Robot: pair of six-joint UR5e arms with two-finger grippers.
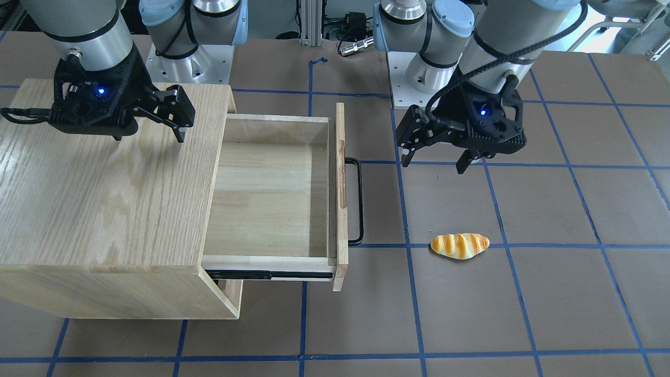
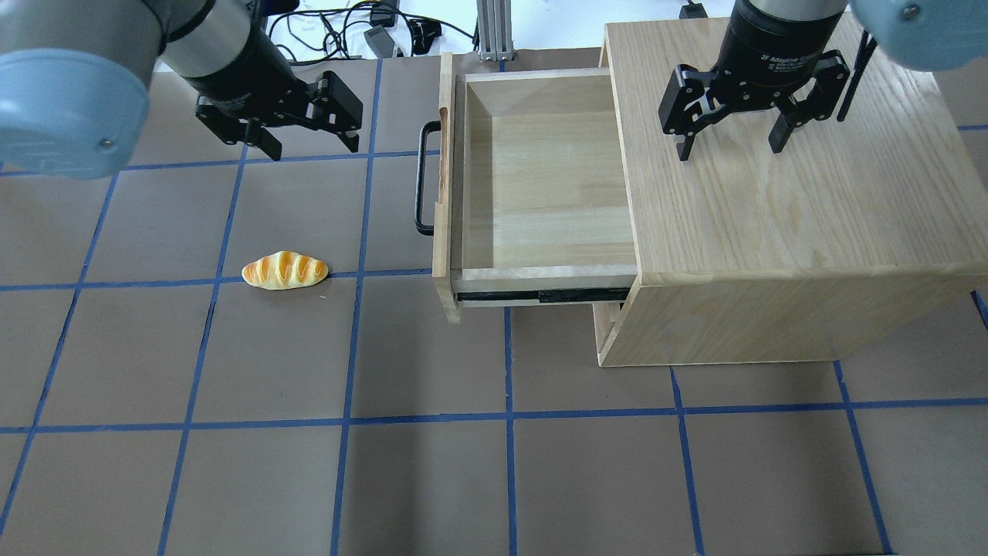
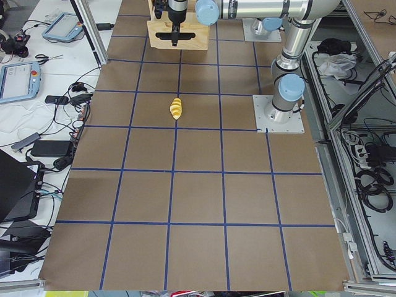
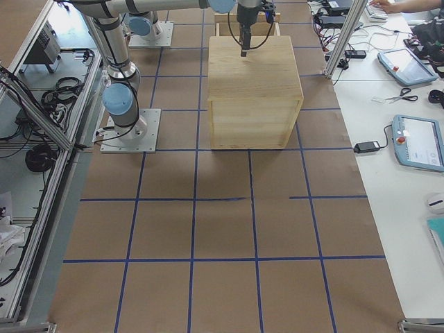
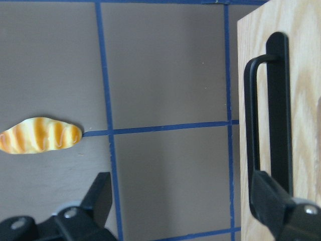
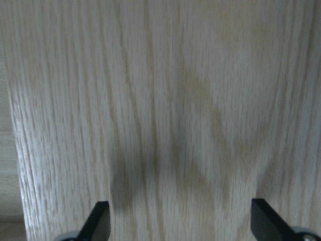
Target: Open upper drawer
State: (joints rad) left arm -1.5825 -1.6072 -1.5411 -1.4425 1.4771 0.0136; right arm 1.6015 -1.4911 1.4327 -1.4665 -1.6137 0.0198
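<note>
1. Out from the top of the cabinet (image 2: 810,201), the upper drawer (image 2: 540,185) sticks far out toward the robot's left; it is wide open and nothing lies inside.
2. Its black handle (image 2: 418,177) is free; no finger touches it; the job looks done or nearly done.
3. The left gripper (image 2: 307,144) hangs near the handle, above the table (image 2: 432,479); its fingers are spread wide and hold nothing.
4. The right gripper (image 2: 730,150) hangs over the cabinet top; its fingers are spread wide too, and hold nothing.
5. A bread roll (image 2: 284,271) lies on the table, well apart from the drawer.
6. What could go wrong: if the left arm swings toward the cabinet, it may bump the handle and push the drawer back in; nothing presses the cabinet down, so one more pull may drag the whole box along.
</note>
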